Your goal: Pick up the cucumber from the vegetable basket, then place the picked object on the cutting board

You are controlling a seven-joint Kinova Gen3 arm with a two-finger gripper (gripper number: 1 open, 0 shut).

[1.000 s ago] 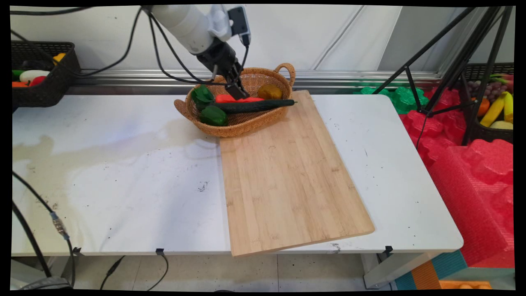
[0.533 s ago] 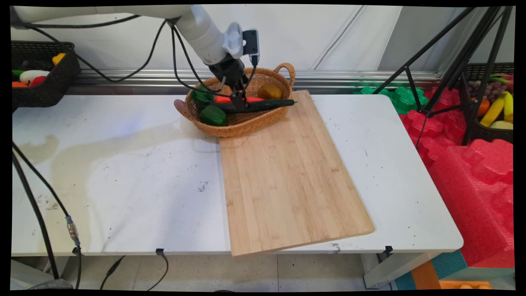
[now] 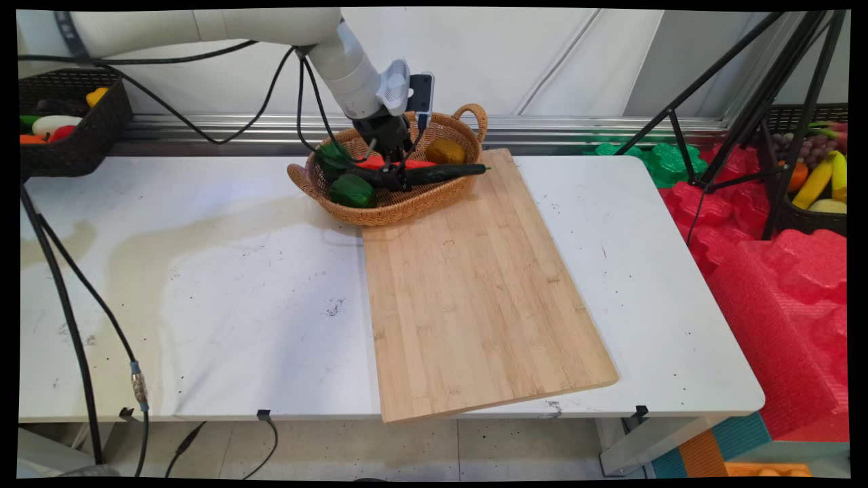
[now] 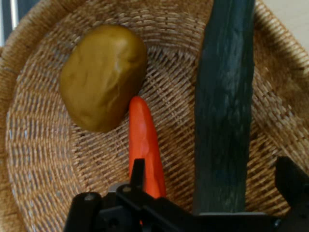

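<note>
Pincer (image 4: 215, 186) has dropped astride the cucumber (image 4: 223, 101).

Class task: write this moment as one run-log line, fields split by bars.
claw: open, astride cucumber | in wicker basket | beside: carrot, potato | cutting board bare

Basket (image 4: 38, 159) woven wicker, rough, matt; cucumber (image 4: 223, 106) dark green, dull, faintly ridged skin; carrot (image 4: 144, 145) orange, smooth, slight plastic sheen; potato (image 4: 102, 77) ochre, smooth, waxy-looking; end effector (image 4: 212, 212) black, matt, hard plastic or metal; cutting board (image 3: 468, 291) pale wood, visible grain, satin; bench (image 3: 203, 285) white, smooth, stained and speckled.
</note>
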